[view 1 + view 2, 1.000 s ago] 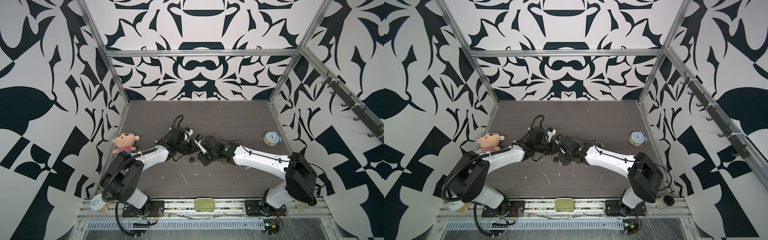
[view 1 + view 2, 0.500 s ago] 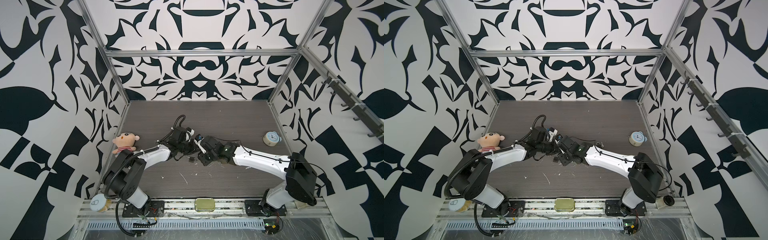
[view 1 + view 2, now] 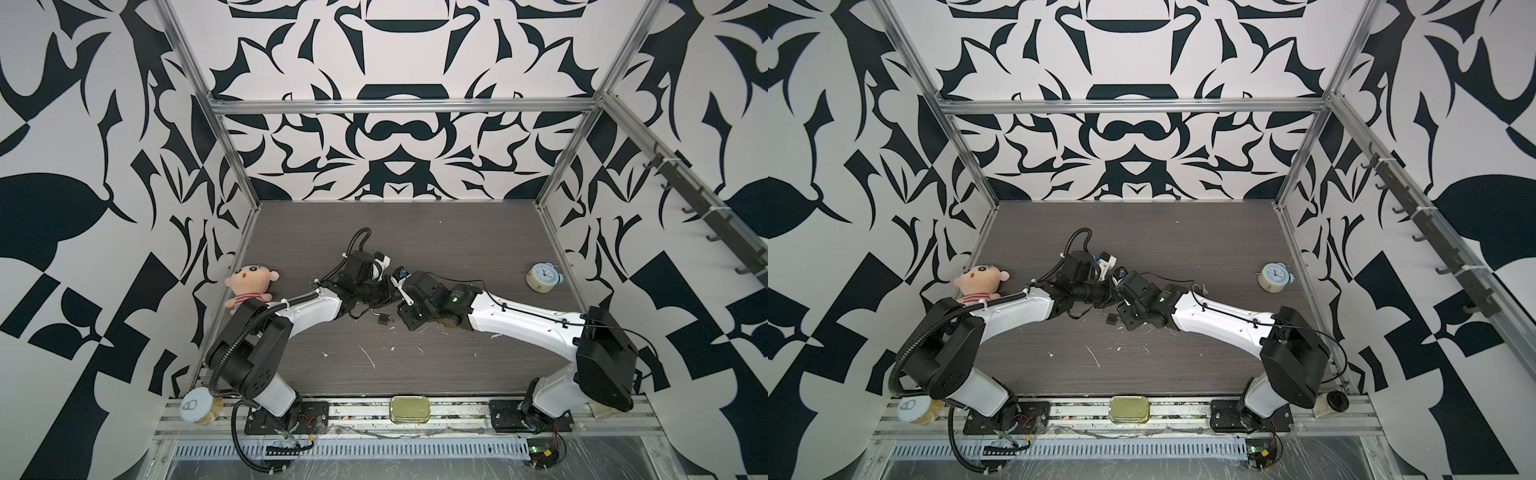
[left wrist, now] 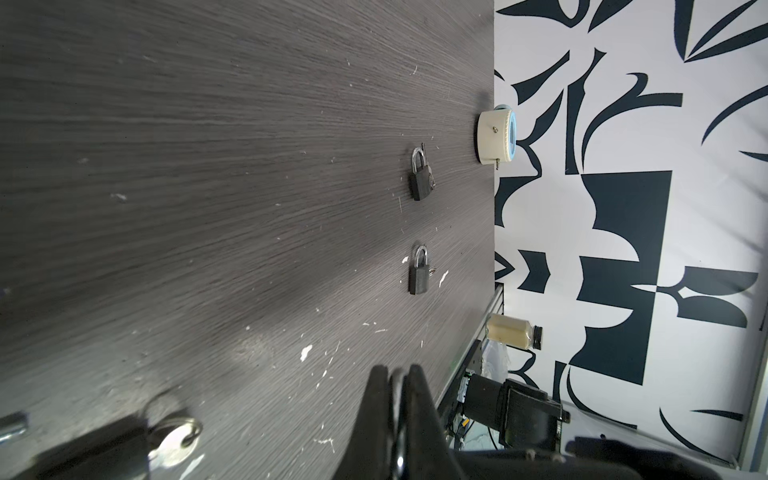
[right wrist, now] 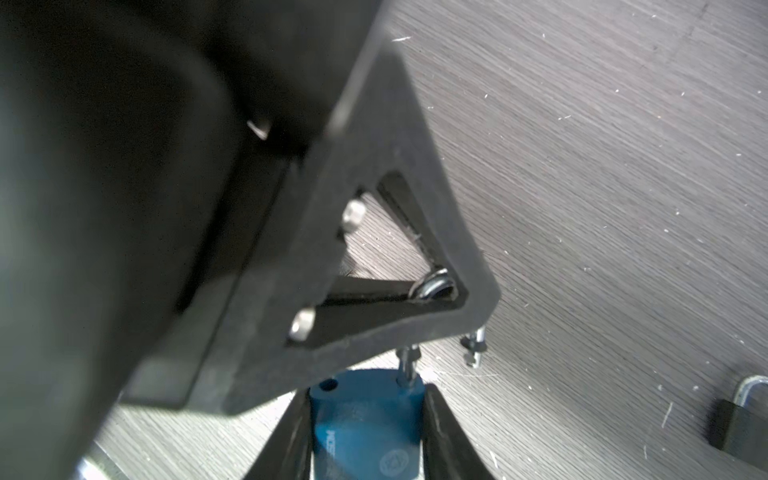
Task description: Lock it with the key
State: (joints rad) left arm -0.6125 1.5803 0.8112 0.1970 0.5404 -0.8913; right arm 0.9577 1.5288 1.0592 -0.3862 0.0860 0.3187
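And the left gripper has just snapped shut. A moment ago its fingers stood apart; now they're pressed almost together, with only a thin glint of metal between them. From the right wrist view, that metal looks to be the shackle of the blue padlock, which runs up behind the left gripper.

The right gripper hasn't budged. It is partly closed, its two fingers clamping the padlock's body from either side, well away from the clock, out toward the middle of the table.

The shackle is open: one leg sits in the body, while the free leg hangs beside it, swung away from its hole. So both arms now have hold of the same lock, which likely sets up a swing and a push to seat that shackle.

The key, though, is in nobody's grip. It lies on its ring against a black padlock, about as far from the clock. Whether it fits the blue one can't be told.
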